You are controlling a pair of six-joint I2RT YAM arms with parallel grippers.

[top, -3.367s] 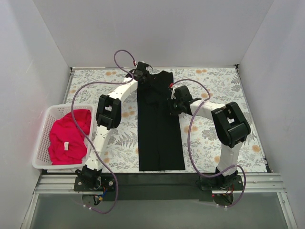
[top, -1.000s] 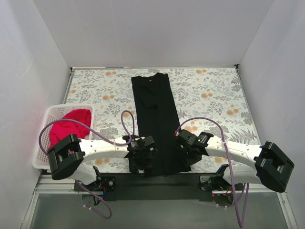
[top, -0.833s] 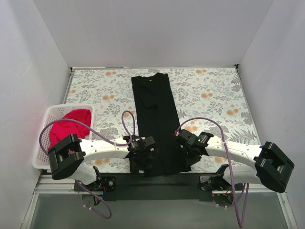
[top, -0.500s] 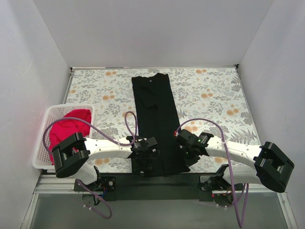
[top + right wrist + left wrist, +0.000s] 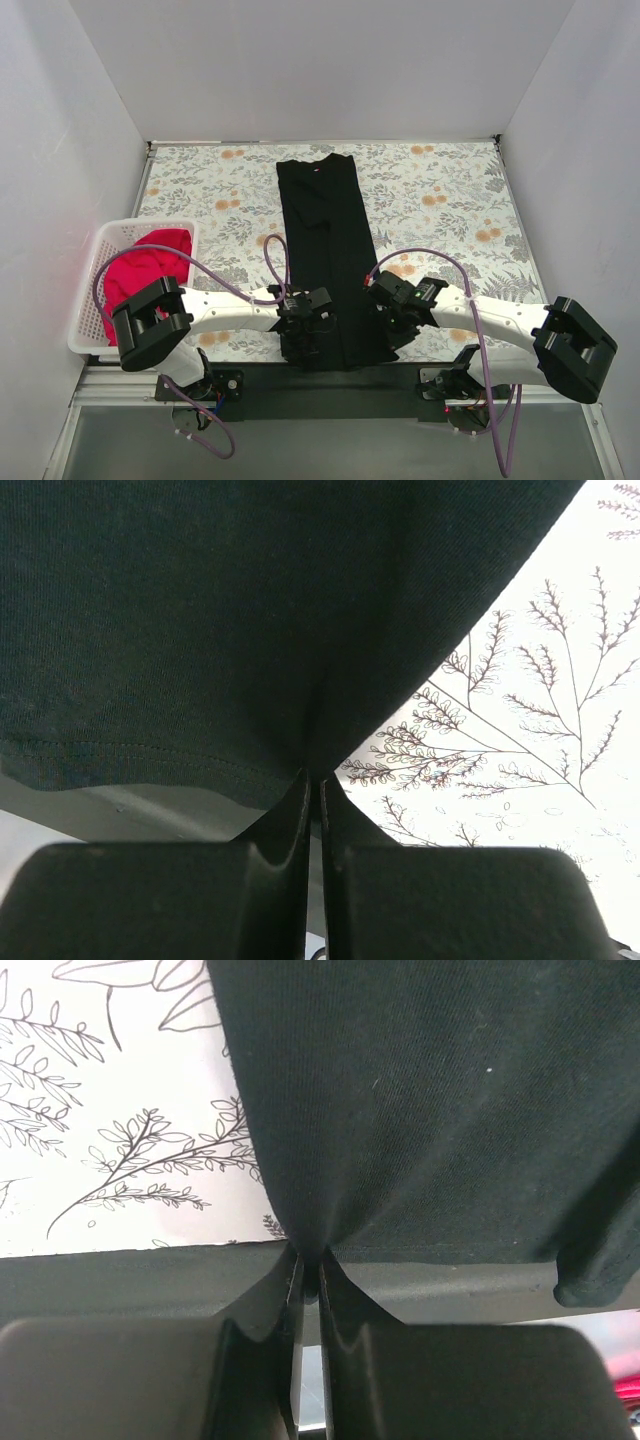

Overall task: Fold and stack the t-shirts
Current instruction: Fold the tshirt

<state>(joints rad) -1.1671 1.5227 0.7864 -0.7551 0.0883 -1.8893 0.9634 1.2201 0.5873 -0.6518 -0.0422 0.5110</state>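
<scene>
The black t-shirt (image 5: 325, 250) lies folded into a long narrow strip down the middle of the table, collar at the far end. My left gripper (image 5: 303, 347) is shut on its near left hem corner (image 5: 310, 1230). My right gripper (image 5: 388, 327) is shut on its near right hem corner (image 5: 300, 750). Both corners are pinched between the jaws. The red-pink t-shirt (image 5: 140, 270) lies crumpled in the white basket (image 5: 88, 275) at the left.
The floral tablecloth (image 5: 450, 200) covers the table between white walls. A dark strip (image 5: 330, 385) runs along the near table edge by the arm bases. The basket sits at the table's left edge.
Since the earliest frame both arms came from the shirt's far end to its near hem. In the last second the left gripper shifted slightly right; the hem corners are gripped.
</scene>
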